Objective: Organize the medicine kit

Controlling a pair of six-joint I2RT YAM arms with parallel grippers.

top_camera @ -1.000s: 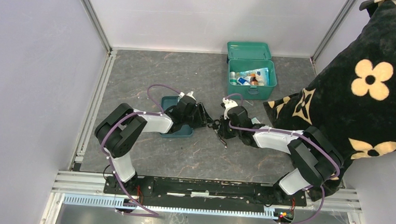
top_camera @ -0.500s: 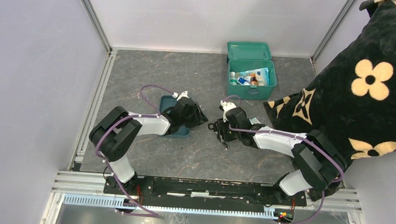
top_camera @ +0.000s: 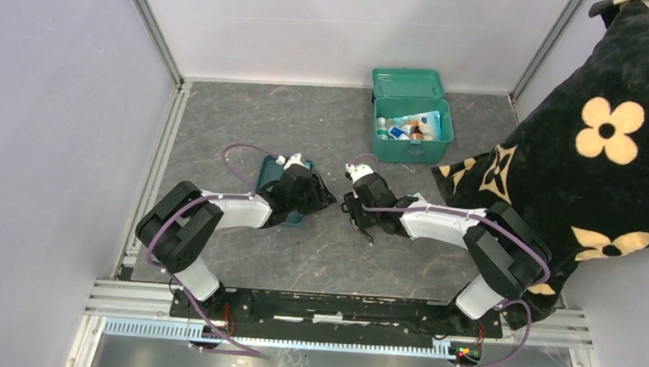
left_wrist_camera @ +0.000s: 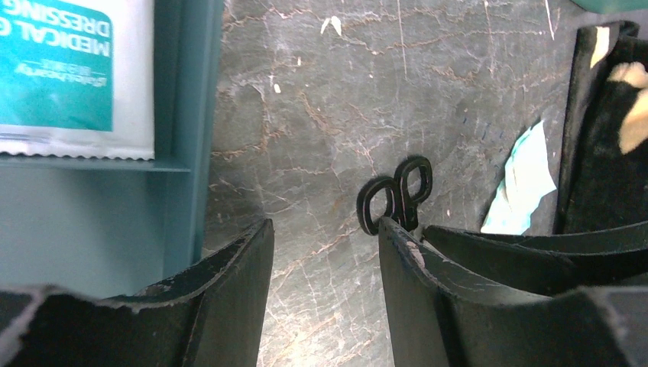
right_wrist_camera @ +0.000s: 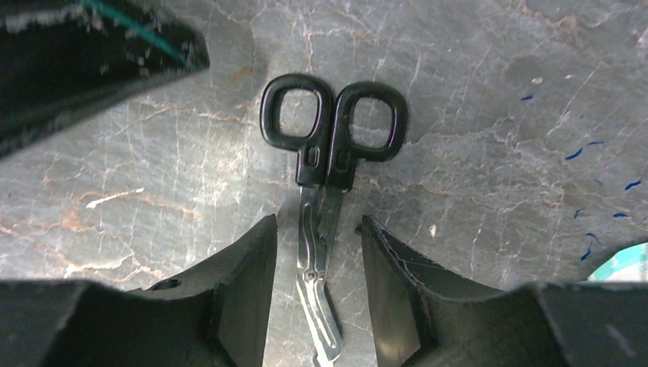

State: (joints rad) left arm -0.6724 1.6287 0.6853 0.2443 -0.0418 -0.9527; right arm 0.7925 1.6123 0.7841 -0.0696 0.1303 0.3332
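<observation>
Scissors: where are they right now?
Right wrist view: the scissors lie on the grey table, blades between the fingers of the open right hand, black handles pointing away.

Soft, even light from overhead, only faint shadows on the table (top_camera: pixel 316 260). Wrist views are sharp mid-frame, while the near fingers (right_wrist_camera: pixel 237 290) go dark and soft.

Grey marbled tabletop (top_camera: pixel 223 118), thin pale veins. Plain pale back wall (top_camera: pixel 347 32) along the tabletop's far edge, matching left wall (top_camera: pixel 52 133) along its left edge. Aluminium left post (top_camera: pixel 150 26) and right post (top_camera: pixel 550 44) rise from its far corners. Slotted aluminium rail (top_camera: pixel 127 293) along its near edge. Black cushion (top_camera: pixel 611 167) with cream flower print overhangs its right side. Even diffuse light, soft shadows.
</observation>
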